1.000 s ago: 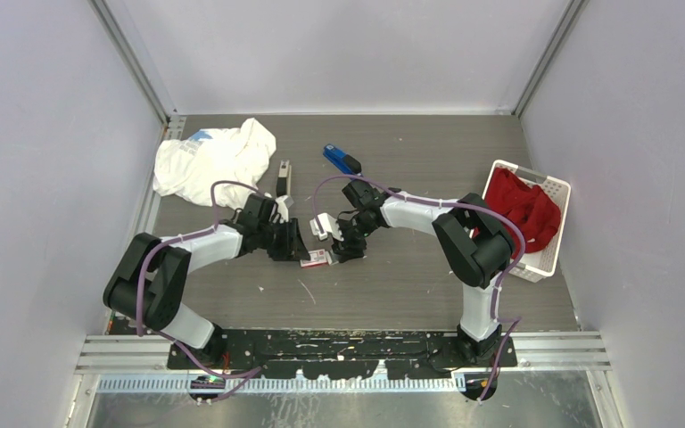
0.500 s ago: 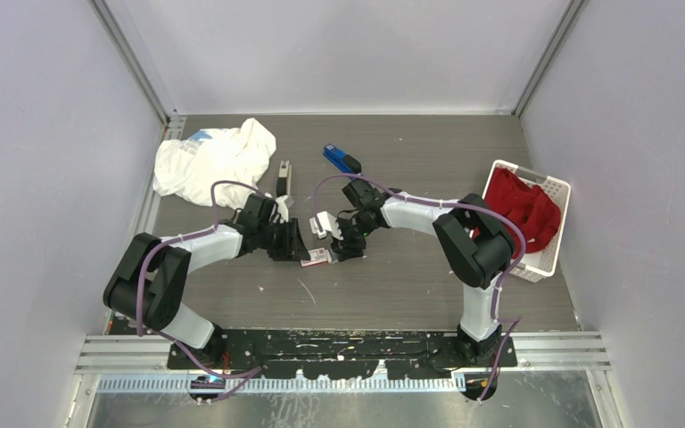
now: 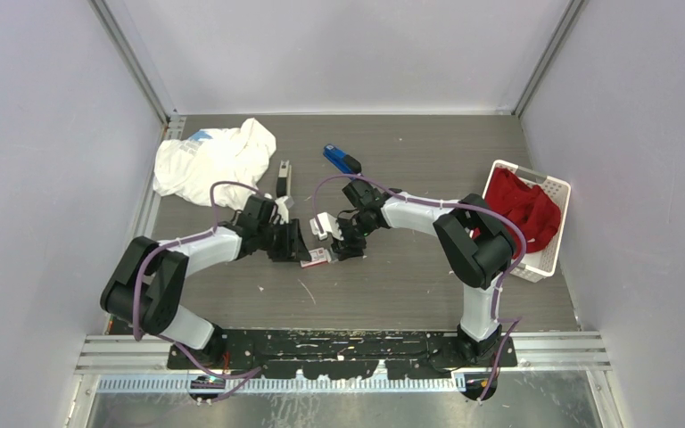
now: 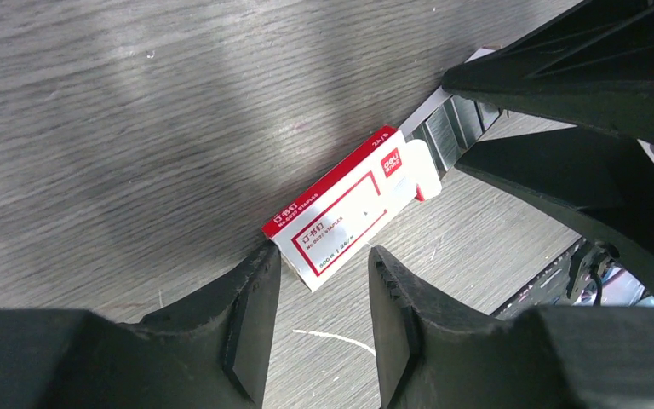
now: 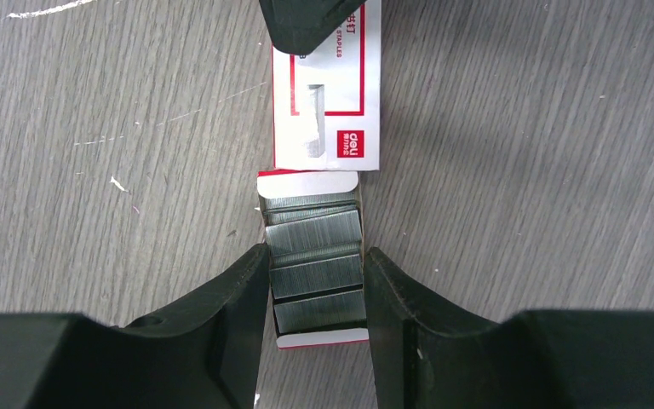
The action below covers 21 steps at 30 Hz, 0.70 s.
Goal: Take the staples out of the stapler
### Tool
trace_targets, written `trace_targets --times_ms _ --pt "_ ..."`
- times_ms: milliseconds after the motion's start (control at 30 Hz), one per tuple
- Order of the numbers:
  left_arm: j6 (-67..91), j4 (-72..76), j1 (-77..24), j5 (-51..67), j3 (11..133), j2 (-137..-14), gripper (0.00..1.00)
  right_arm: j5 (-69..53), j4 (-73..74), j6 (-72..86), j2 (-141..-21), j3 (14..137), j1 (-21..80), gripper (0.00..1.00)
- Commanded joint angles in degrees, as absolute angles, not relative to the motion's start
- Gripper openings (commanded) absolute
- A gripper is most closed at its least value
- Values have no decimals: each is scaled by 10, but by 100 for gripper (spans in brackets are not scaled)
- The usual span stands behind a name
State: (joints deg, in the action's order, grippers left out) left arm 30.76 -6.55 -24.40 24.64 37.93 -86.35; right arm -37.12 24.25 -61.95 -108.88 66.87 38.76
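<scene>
**Staple box strung between two pincers, stapler lying apart**

On the left, the left gripper [image 4: 324, 256] stands part-open astride the near end of the flat white-and-red cardboard sleeve [image 4: 341, 217]. One finger touches the sleeve's corner and the other shows a gap, so I would not call it a grip. The sleeve sits skewed across those jaws rather than square to them.

Further right, the sleeve's long axis runs straight on into the red-edged card tray [image 5: 306, 181] that juts out of its end. In that tray lie the staples [image 5: 315, 273], silvery-grey metal strips packed side by side across it. The right gripper [image 5: 315, 251] is closed onto the tray, a finger against each long side, with the staples between them.

So sleeve and tray make one line from pincer to pincer, and any pull to part them would go along it.

Beyond the right gripper, toward the back wall, the blue plastic stapler [image 3: 342, 160] lies on the dark wood-grain table [image 3: 410, 285]. It is clear of both pincers and nearer the right arm, so reaching it looks like that arm's job.
</scene>
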Motion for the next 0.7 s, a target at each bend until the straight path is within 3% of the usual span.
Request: trace_targets --times_ms 0,267,667 --pt "288 -101 -246 209 355 -843 45 -355 256 -650 -1080 664 385 40" --pt "294 -99 -246 188 339 -771 55 -354 268 -663 -1079 664 386 40" --pt "294 -85 -229 152 312 -700 59 -343 274 -670 -1071 659 385 40"
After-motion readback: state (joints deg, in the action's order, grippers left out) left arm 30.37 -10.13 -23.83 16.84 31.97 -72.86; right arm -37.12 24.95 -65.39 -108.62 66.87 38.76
